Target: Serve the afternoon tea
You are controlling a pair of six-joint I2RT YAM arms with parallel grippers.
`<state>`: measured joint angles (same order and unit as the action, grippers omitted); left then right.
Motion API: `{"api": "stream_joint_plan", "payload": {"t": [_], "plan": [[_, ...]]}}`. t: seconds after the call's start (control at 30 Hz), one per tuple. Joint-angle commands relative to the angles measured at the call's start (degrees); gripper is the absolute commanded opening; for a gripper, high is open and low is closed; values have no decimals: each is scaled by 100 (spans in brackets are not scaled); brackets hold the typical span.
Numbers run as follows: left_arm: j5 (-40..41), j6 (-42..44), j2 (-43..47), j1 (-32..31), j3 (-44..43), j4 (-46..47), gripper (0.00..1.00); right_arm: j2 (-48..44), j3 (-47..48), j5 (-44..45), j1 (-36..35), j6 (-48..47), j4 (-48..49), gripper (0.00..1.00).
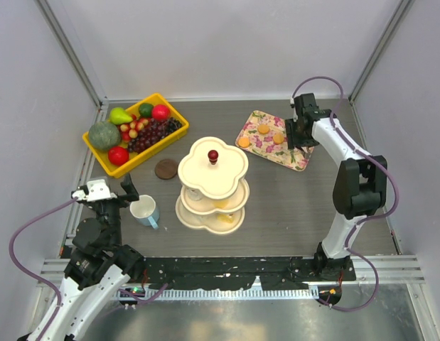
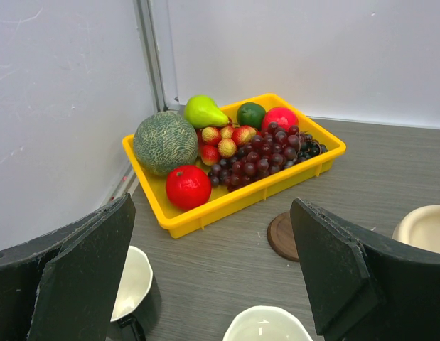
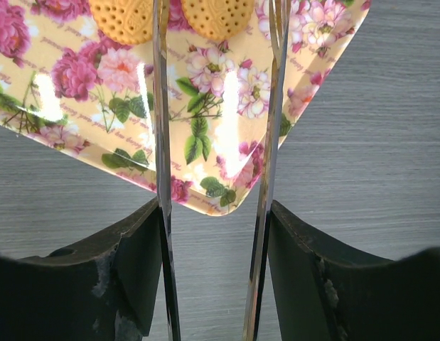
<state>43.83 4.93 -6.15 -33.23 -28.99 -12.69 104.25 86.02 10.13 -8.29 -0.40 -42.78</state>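
At the near left corner of the bench (image 1: 291, 206) we see the left arm folded low, its forearm reaching away from us. The left pincer (image 2: 212, 227) is released, its dark fingers (image 2: 84, 277) spread wide and aimed at the yellow bin (image 2: 234, 199) of fruit. Beneath it the dark mug (image 2: 134, 291) stands upright just under the left finger. The pale blue mug (image 1: 144, 210) stands upright beside it, handle turned toward the near edge. In the middle of the bench the cream stand (image 1: 212, 170) rises straight up on its vertical axis, red knob (image 1: 213, 155) on top. Yellowish pastries (image 1: 227, 222) peek from its lower tiers. Further right the floral tray (image 1: 274, 140) lies diagonally and carries three orange biscuits (image 1: 264, 129). The right arm rises from its base, bends at the elbow and stretches to the far side, wrist turned down over the tray's right corner. The right pincer (image 3: 214, 209) is clenched on metal tongs (image 3: 163, 142). Their long blades run straight out from the fingers over the tray, and one biscuit lies between the tips.
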Motion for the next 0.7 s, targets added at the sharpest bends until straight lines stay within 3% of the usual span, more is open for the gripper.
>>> {"api": "stream_joint_plan", "payload": {"t": [0.0,0.37,0.67], "plan": [[-15,-36,-61,36,-80,179,99,148,293,77,3,-100,157,61],[-15,-36,-70,27,-80,179,99,298,152,68,38,-162,-169,55],[-42,-45,-53,27,-80,179,99,-483,-155,366,38,-144,-379,43]]}}
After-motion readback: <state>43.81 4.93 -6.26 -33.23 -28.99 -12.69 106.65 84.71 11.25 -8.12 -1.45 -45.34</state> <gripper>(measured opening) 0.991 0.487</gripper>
